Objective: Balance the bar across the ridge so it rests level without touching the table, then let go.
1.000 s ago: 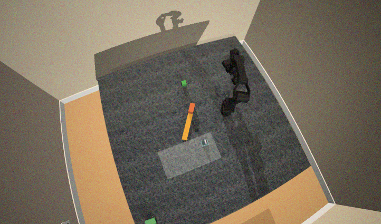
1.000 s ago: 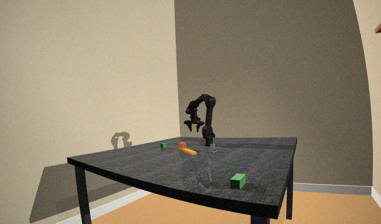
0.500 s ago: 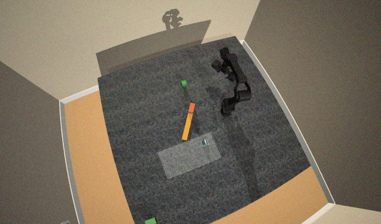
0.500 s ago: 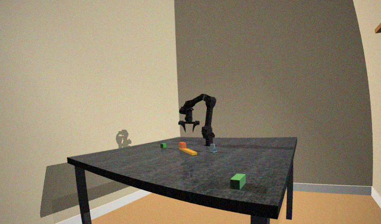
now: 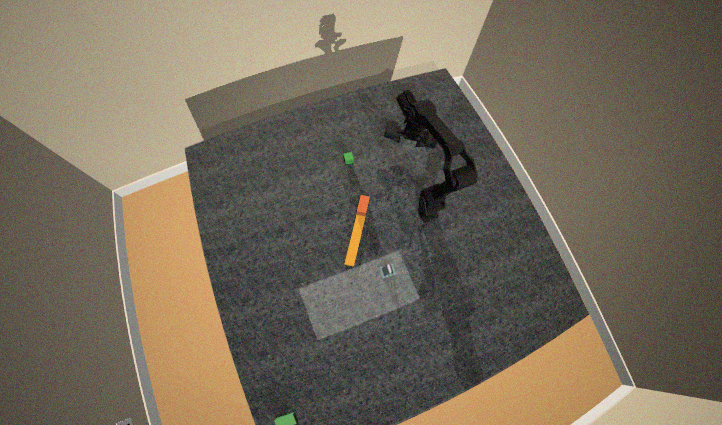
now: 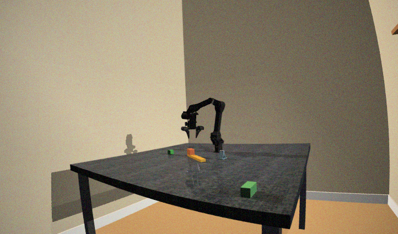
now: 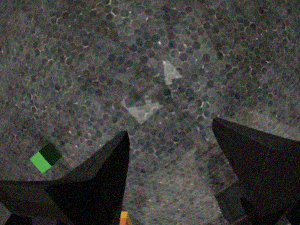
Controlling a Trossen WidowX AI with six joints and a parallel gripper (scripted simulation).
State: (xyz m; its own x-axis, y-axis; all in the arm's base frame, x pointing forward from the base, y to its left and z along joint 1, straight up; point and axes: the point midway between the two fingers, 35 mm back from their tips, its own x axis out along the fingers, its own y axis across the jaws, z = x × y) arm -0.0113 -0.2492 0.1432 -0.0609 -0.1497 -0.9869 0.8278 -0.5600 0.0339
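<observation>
Hanging above the table point(image 6: 152, 173), the gripper point(image 6: 192, 132) points straight down with its two dark fingers spread fairly wide and nothing between them. It touches nothing: in the exterior view its tips sit well clear of the surface. The wrist view shows both fingers as black, matte wedges tapering to blunt points, with only tabletop in the gap.

The bar point(image 5: 355, 232) lies flat on the table, apart from the gripper and closer to the table's middle. It is a long, thin, square-edged slat, yellow-orange along most of its length, with a chunkier red-orange block at the end nearer the small cube point(image 5: 348, 157). In the wrist view only that red-orange end shows, at the bottom edge beside the left finger.

The ridge point(image 6: 222, 154) stands near the bar's yellow end, not touching it. It is a small, pale grey-blue, wedge-like piece that narrows upward, standing on a paler rectangular patch point(image 5: 357, 295) of the table.

The table has a dark grey, mottled, stone-like top with a slight sheen, on thin dark legs. Both cubes are plain green blocks with sharp edges; the larger one point(image 6: 248, 189) sits near the table's front edge, well apart from everything else.
</observation>
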